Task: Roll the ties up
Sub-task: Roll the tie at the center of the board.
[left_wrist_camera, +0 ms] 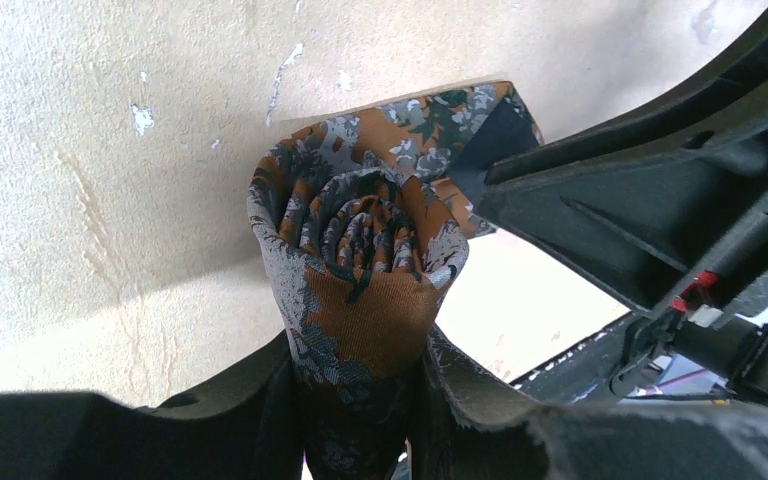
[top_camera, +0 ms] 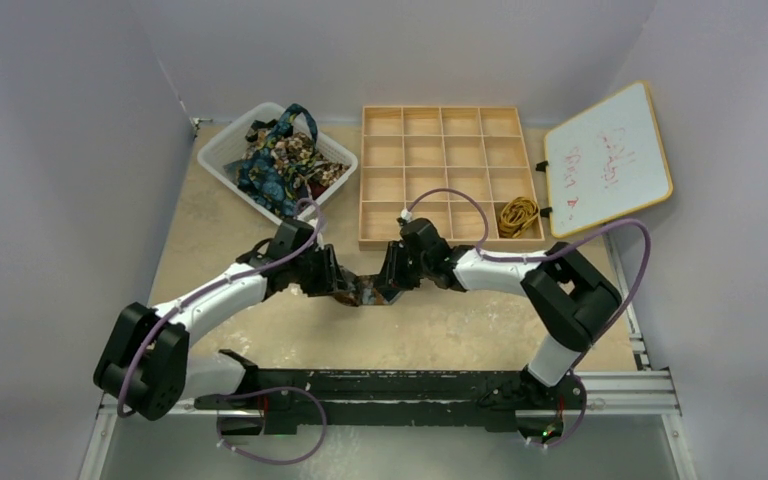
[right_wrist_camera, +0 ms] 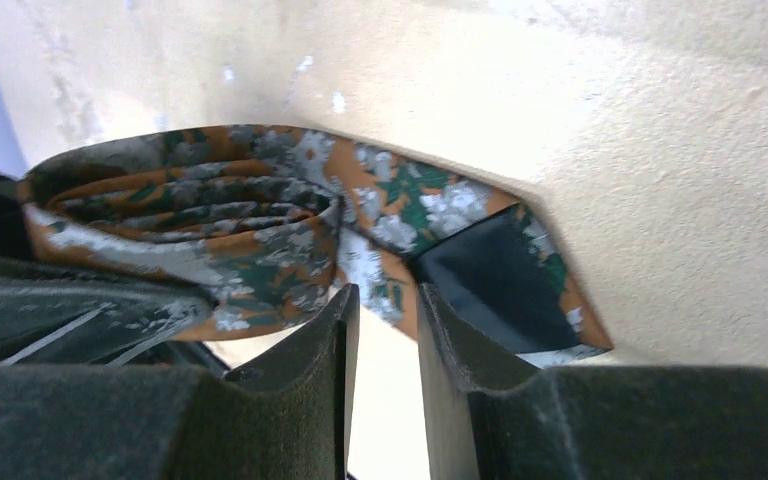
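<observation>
L hand [left_wrist_camera: 360, 415] clamps the rolled brown-orange tie [left_wrist_camera: 360, 300] midway btwn the bench's [top_camera: 460, 335] near & far edges, R hand [right_wrist_camera: 382, 330] fingers a slit apart by the loose tail, can't tell if nipping it; fabric prob. light, soft, slippery, so squeeze across the coil.

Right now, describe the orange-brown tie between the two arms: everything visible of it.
The tie is smooth woven-looking fabric, orange-brown with grey and dark green blotches. Most of it is wound into a tight spiral roll, which the left pincer is shut on. A short loose tail with a dark lining sticks out toward the right pincer, whose nearly closed tips reach its edge; whether they grip it is unclear.
</observation>
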`<state>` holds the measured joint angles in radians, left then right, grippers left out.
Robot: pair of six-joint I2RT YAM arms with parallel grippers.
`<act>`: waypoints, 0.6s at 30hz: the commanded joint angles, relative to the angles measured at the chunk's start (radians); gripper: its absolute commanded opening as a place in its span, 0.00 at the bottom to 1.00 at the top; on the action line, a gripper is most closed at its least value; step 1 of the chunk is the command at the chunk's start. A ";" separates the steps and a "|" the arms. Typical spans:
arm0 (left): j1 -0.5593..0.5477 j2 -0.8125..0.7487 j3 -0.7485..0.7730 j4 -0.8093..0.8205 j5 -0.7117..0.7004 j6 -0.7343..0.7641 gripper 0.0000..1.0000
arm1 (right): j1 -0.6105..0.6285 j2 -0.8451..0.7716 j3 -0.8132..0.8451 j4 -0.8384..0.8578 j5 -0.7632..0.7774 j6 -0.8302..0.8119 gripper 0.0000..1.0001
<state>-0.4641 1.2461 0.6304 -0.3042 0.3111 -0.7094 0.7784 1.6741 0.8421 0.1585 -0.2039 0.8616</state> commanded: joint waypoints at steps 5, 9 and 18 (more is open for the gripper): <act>-0.053 0.041 0.106 -0.111 -0.176 -0.002 0.22 | 0.014 0.051 0.021 -0.061 0.010 -0.022 0.26; -0.078 0.059 0.153 -0.151 -0.228 0.018 0.23 | 0.040 0.038 0.000 -0.059 -0.025 -0.003 0.26; -0.157 0.109 0.235 -0.232 -0.288 0.124 0.22 | 0.051 0.005 -0.033 -0.050 -0.053 0.006 0.26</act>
<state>-0.5976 1.3437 0.8074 -0.4919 0.0765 -0.6590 0.8257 1.7187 0.8238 0.1398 -0.2451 0.8631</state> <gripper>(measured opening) 0.321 0.260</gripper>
